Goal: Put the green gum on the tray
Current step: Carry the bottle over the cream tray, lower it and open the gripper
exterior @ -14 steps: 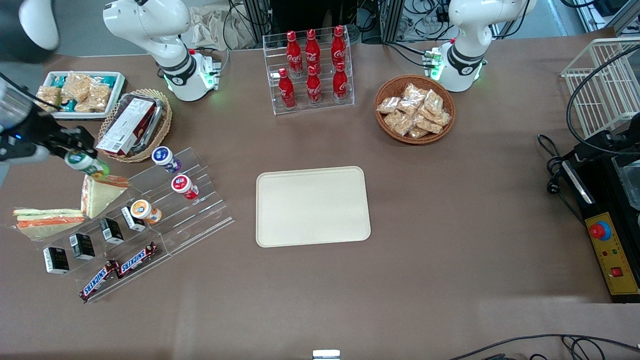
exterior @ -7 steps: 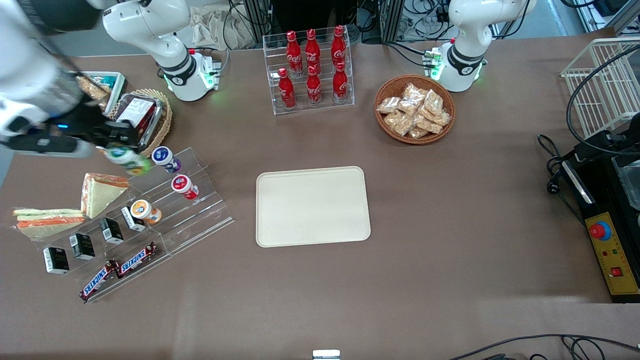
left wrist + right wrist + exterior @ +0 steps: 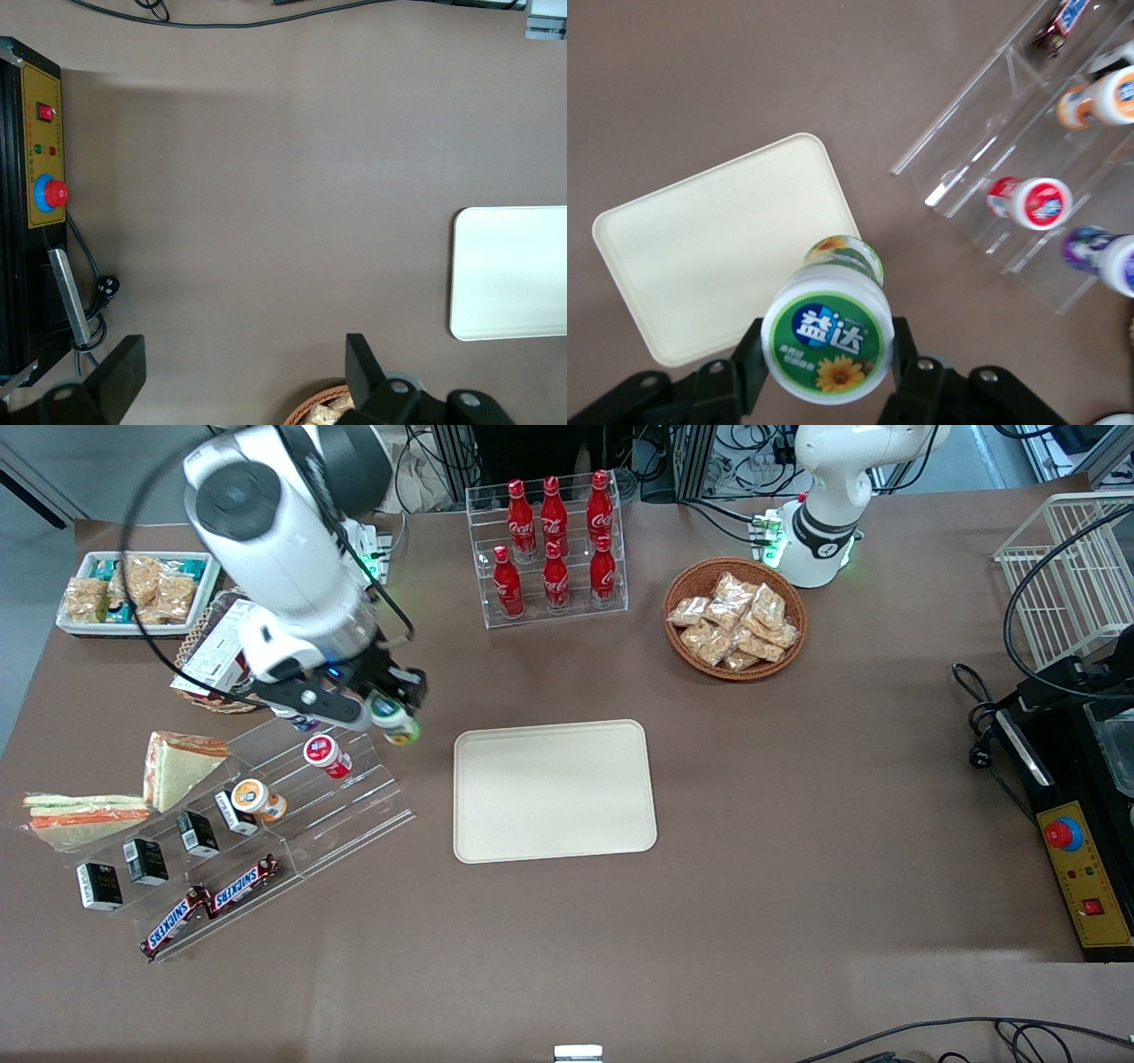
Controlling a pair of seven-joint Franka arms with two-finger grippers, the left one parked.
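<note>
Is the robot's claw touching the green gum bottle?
Touching. In the right wrist view the end effector has a finger pressed against each side of the green gum, holding it up above the table beside the tray.

A wide brown counter [image 3: 797, 921] fills nearly the whole front view, its matte top lit evenly from above with soft, pale reflections nearer the camera. Along its farther edge, dark equipment racks [image 3: 549, 447] and tangled black cables [image 3: 753, 460] stand against a grey floor [image 3: 53, 478]. Toward the parked arm's end sit a white wire basket [image 3: 1063, 567] and a black and yellow control box [image 3: 1085, 868] with a red button.
</note>
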